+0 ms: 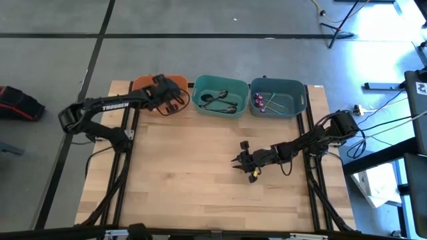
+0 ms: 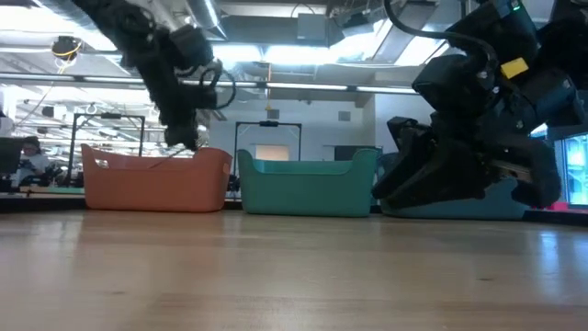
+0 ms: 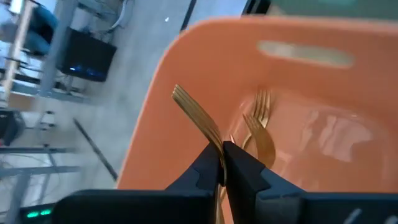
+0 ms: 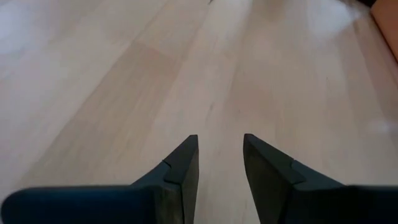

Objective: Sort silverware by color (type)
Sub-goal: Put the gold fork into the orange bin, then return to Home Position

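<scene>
My left gripper hangs over the orange bin at the table's far left and is shut on a gold fork. A second gold fork lies inside that bin. Dark silverware lies in the teal bin, and purple-blue pieces lie in the blue-grey bin. My right gripper is open, low over bare wood right of the table's middle. My left gripper pinches the gold fork between its two fingertips at the neck, just below the tines. The tines stick out past the fingertips and the handle runs back between the fingers. It comes from above, and the fork is lifted clear over the orange bin.
Three bins stand side by side along the far edge, orange, teal, blue-grey. The wooden tabletop spreads in front of them. Cables and stands sit off the table's right side.
</scene>
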Controlling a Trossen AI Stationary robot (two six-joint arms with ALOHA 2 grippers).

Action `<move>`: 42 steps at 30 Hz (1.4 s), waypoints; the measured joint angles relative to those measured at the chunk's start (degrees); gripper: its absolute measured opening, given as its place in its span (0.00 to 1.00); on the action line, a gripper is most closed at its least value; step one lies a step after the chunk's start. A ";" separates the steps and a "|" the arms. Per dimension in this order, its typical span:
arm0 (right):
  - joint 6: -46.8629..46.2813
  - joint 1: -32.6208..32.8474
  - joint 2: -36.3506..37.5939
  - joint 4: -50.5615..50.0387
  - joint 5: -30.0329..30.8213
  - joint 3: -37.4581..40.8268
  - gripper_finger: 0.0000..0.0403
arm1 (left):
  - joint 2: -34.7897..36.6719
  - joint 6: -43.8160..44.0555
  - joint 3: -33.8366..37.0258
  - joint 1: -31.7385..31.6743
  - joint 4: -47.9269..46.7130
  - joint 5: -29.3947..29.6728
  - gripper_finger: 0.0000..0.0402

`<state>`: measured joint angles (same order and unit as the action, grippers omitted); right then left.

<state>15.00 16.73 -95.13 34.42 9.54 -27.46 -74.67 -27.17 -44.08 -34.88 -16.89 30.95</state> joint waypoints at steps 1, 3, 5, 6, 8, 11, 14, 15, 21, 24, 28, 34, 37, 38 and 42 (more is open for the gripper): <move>0.00 -0.25 0.00 0.02 0.04 0.00 0.29 | 0.00 -0.71 0.87 -1.42 1.20 -1.78 0.03; -0.02 -0.92 0.00 0.00 -0.02 0.00 0.29 | 0.00 -1.50 2.28 -3.66 2.46 -5.17 0.03; -0.49 -1.67 0.00 -0.03 -0.07 0.00 0.29 | 0.00 -1.50 3.39 -5.15 2.54 -6.43 0.03; -0.91 -2.06 0.00 -0.03 -0.08 0.00 0.29 | 0.00 -1.50 3.88 -5.75 2.59 -6.43 0.03; -1.11 -2.79 0.00 -0.04 -0.09 0.00 0.29 | 0.00 -1.50 4.78 -6.50 2.61 -6.31 0.03; -1.27 -3.43 0.00 -0.05 -0.08 0.00 0.29 | 0.00 -1.50 5.96 -6.88 2.59 -6.54 0.03; -1.29 -3.39 0.00 -0.03 -0.07 0.00 0.29 | 0.00 -1.44 6.49 -6.88 2.59 -7.28 0.04; -1.28 -3.28 0.00 -0.03 -0.07 0.00 0.29 | 0.00 -1.07 6.50 -6.88 2.60 -7.57 0.05; -1.27 -3.28 0.00 0.08 -0.07 0.00 0.29 | 0.01 1.49 6.50 -6.40 2.79 -7.08 0.18; -1.27 -3.28 0.00 0.17 -0.02 0.00 0.29 | 0.94 3.34 6.05 -5.17 1.75 -5.14 0.23; -2.70 -3.28 0.28 -0.14 0.19 0.00 0.29 | 5.29 4.68 5.78 -3.30 2.53 -9.47 0.24; -2.74 -3.28 5.27 -1.36 -0.07 0.00 0.29 | 12.36 9.37 6.01 -2.80 3.77 -30.63 0.23; -2.75 -4.53 9.26 -3.92 -0.65 0.00 0.29 | 14.02 12.22 7.46 -2.41 9.43 -39.14 0.23; -2.76 -5.31 10.52 -4.95 -1.70 -0.02 0.29 | 14.27 13.03 8.38 -1.95 12.03 -41.13 0.23; -3.08 -9.34 14.32 -8.48 -6.38 -0.02 0.29 | 14.40 15.93 14.03 0.88 24.92 -44.10 0.23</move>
<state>11.93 7.39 -80.81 25.94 3.16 -27.49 -60.27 -11.25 -30.05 -34.00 8.02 -13.15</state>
